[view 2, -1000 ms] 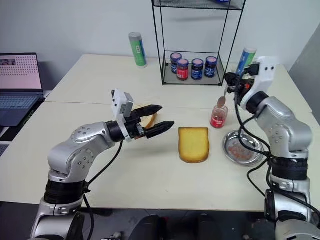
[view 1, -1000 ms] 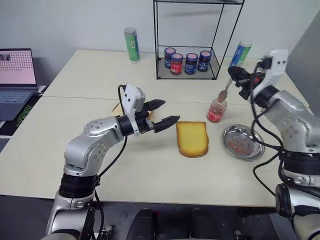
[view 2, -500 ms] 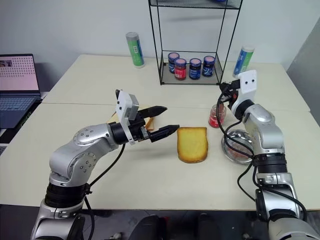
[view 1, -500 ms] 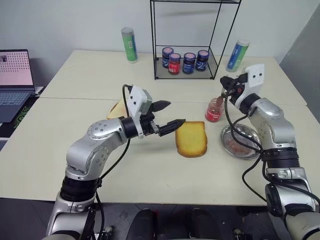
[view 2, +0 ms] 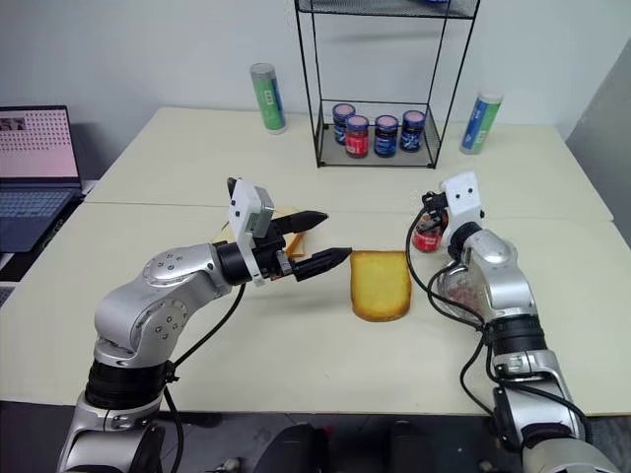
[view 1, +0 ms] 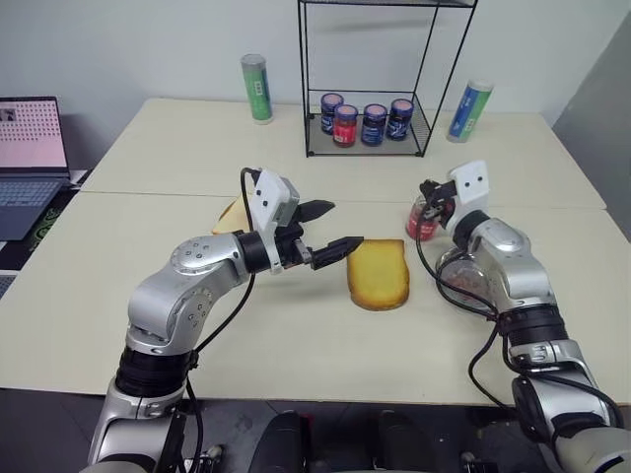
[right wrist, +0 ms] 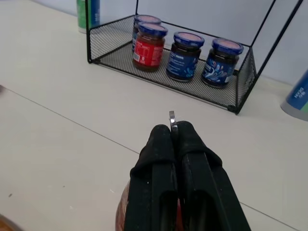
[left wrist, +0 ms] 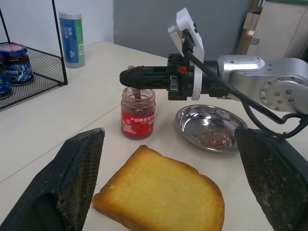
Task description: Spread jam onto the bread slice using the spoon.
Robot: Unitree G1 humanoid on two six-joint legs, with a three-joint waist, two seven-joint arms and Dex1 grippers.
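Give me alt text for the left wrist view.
The right hand, shut on the spoon, dips it into an open jam jar. The bread slice lies in front, beside a steel dish.

Some legible text on the open jar's label

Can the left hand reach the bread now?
Probably yes. The open left hand hovers right beside the bread, with nothing between them; the right hand is busy over the open jar.
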